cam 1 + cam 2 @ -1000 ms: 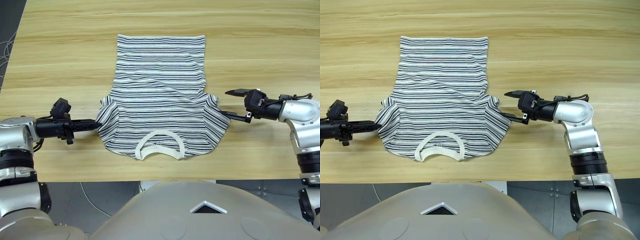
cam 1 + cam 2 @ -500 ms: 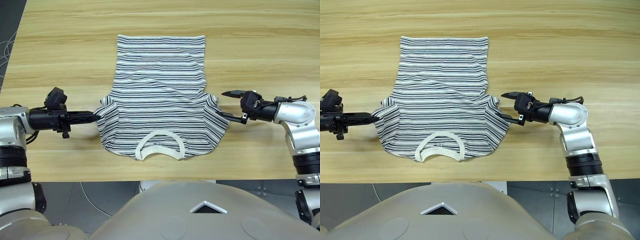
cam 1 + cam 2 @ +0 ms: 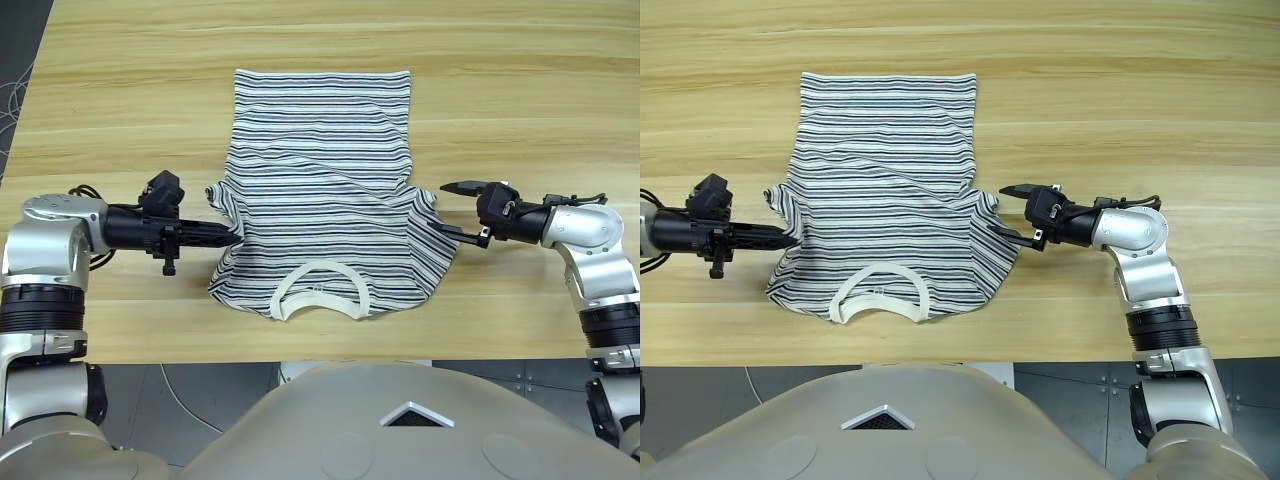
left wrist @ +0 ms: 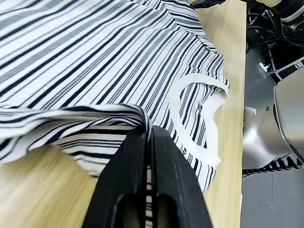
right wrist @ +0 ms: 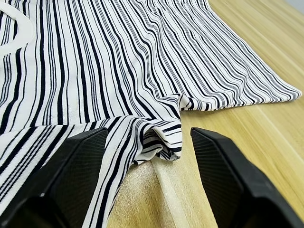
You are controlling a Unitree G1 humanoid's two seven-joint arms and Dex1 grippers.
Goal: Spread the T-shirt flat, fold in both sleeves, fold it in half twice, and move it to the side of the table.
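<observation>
One black-and-white striped T-shirt [image 3: 320, 200] with a cream collar [image 3: 320, 290] lay mid-way across one pale wooden table [image 3: 520, 90]. Two grippers: left gripper [image 3: 235, 233] clamped on the left sleeve [image 3: 222, 195] hem; right gripper [image 3: 441, 206] spread wide, straddling the right sleeve [image 3: 430, 215] edge.

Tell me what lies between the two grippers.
The striped T-shirt alone, seen in the left eye view: left gripper pinching one sleeve, right gripper open at the other.

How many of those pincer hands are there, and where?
2. The left gripper is shut on the T-shirt at its left sleeve; the right gripper is open around the right sleeve edge.
</observation>
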